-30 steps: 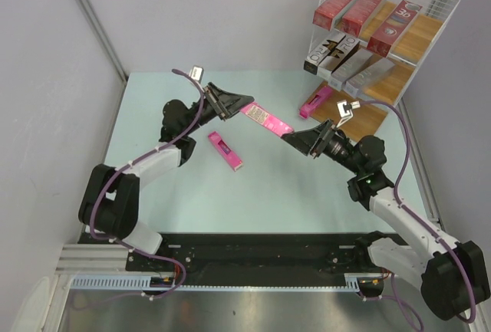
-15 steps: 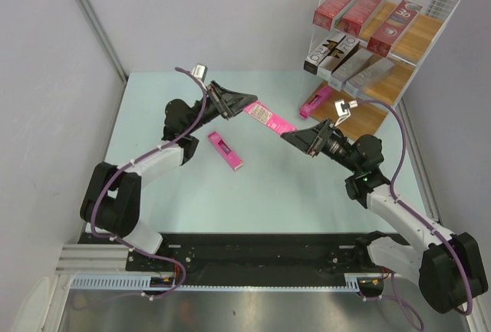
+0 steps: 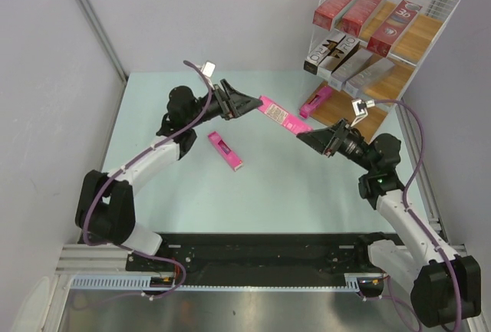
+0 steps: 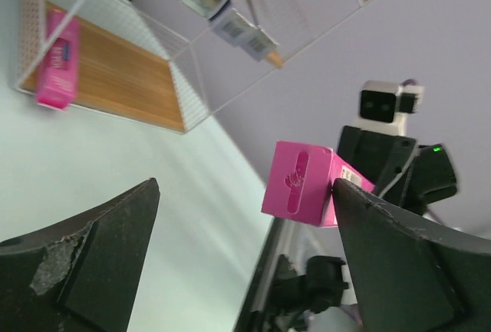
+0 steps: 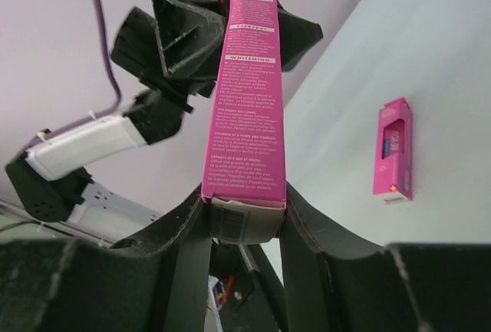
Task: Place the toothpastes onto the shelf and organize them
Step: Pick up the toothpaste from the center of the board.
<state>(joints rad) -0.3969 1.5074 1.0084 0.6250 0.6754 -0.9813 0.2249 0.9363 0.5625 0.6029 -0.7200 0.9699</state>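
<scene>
Handover: we're seeing the held pink carton [image 3: 282,115] bridging the gap between both grippers, up off the table [image 3: 192,186].
Right gripper [image 3: 304,133]: clamping one end of it; the fingers [image 5: 192,228] are pinching its two sides in the wrist view.
Left gripper [image 3: 253,103]: jaws standing wide, the carton's other end sitting between them; we're not seeing contact.
Carton axis: running from the right gripper out towards the left one, so pointing away from the shelf [image 3: 443,1].
Shelf state: red cartons [image 3: 357,6] are filling the top board and silver-grey cartons [image 3: 349,62] the middle. The shelved pink carton [image 3: 313,103] is lying at the left edge of the bottom board [image 3: 360,117].
Nearer arm: right, we're judging; the bottom board is lying just beyond its wrist.
Next move: we're expecting the left gripper to close on the free end and the right one to open, handing the carton over to the left arm.
Loose pink carton [image 3: 226,151]: lying flat on the table, nearer the left arm.
Risk: we're guessing the free end could clip the left jaws as they close.
</scene>
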